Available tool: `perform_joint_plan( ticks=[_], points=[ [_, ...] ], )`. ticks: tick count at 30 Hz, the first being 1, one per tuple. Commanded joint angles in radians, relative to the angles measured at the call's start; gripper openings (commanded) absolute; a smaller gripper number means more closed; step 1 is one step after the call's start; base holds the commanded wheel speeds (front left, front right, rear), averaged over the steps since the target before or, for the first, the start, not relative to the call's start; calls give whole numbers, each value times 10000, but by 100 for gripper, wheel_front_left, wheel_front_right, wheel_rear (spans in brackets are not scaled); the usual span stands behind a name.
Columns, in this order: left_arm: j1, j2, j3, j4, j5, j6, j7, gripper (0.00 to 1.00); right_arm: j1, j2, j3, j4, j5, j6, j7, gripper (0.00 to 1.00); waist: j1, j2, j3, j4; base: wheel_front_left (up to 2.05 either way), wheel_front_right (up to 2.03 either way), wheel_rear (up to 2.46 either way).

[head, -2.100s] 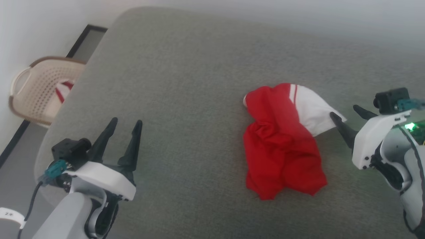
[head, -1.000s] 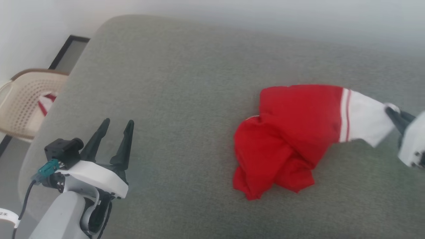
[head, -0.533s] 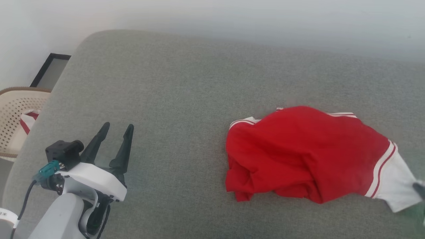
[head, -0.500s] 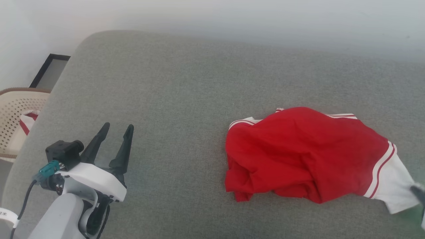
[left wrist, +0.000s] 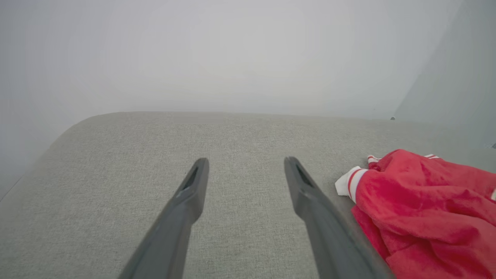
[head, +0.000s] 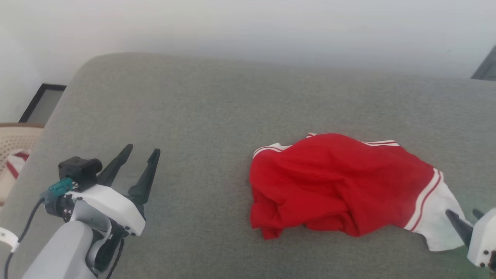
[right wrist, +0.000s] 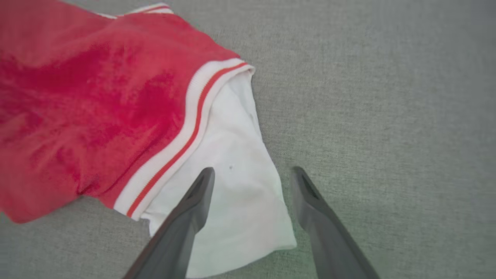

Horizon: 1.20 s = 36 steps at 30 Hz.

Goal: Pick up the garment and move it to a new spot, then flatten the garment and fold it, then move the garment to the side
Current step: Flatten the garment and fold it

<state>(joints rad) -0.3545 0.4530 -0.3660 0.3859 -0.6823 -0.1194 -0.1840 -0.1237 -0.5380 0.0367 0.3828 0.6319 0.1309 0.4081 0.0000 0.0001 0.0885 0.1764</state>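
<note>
At the far left, a beige basket (head: 17, 135) stands off the grey cushion (head: 193, 116) and has no part in the work. The left gripper (head: 143, 149) hovers over the bare left part of the cushion with its two fingers spread wide and nothing between them. It is well apart from the garment (head: 333, 182).

The garment lies in the right half of the cushion as a crumpled red heap, resting fully on the surface. At the right edge, the right gripper (right wrist: 254, 170) is just at the white sleeve (right wrist: 240, 186). Its fingers stand apart. One of them is over the sleeve, but the cloth lies loose and is not pinched, so I read this hand as released.

My judgement is that the first step, to put the garment at a new spot, is finished or nearly so. Flattening, folding and moving it to the side are all still to do, because the body is bunched with many wrinkles and the lettering cannot be seen.

The long axis of the heap runs across the cushion from left to right and drops a little toward the robot on the right. The left end shows a small piece of striped trim. The right end is the white sleeve, which points to the right gripper.
</note>
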Motion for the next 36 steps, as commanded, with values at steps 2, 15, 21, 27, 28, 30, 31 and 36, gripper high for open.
perform_joint_plan(
  ticks=[2, 15, 21, 27, 28, 30, 31, 36],
  points=[
    [-165, 151, -90, -120, -175, -56, 281, 100, -23, 88, 7, -336, -88, -3, -340, 100, 0, -1, -210, -300, 0, 0, 0],
    [-1716, 688, -1111, -219, -1496, -116, 2968, 100, -117, 1408, -1041, -2084, -2342, -2, -3718, 100, 0, -1, -340, -1860, 0, 0, 0],
    [-2854, 899, -1832, 461, -2366, -119, 4463, 100, -482, 2533, -1516, -2522, -3663, -3, -5316, 100, 0, -1, 37, -2789, 0, 0, 0],
    [-3768, 936, -2583, 1425, -2893, -121, 5795, 100, -674, 3365, -1725, -2591, -4358, -5, -6224, 100, 0, -1, 507, -3554, 0, 0, 0],
    [-3895, 921, -2689, 1593, -2943, -121, 6003, 100, -672, 3447, -1731, -2570, -4458, -5, -6259, 100, 0, -1, 586, -3656, 0, 0, 0],
    [-4152, 874, -2917, 1847, -3084, -121, 6308, 100, -691, 3626, -1757, -2561, -4550, -5, -6338, 100, 0, -1, 745, -3835, 0, 0, 0],
    [-4229, 848, -2987, 2060, -3195, -120, 6523, 100, -679, 3685, -1790, -2562, -4592, -5, -6372, 100, 0, -1, 812, -3911, 0, 0, 0],
    [-4673, 625, -3413, 2822, -3525, -119, 7431, 100, -797, 3936, -1787, -2421, -4634, -5, -6476, 100, 0, -1, 1146, -4208, 0, 0, 0]
  ],
)
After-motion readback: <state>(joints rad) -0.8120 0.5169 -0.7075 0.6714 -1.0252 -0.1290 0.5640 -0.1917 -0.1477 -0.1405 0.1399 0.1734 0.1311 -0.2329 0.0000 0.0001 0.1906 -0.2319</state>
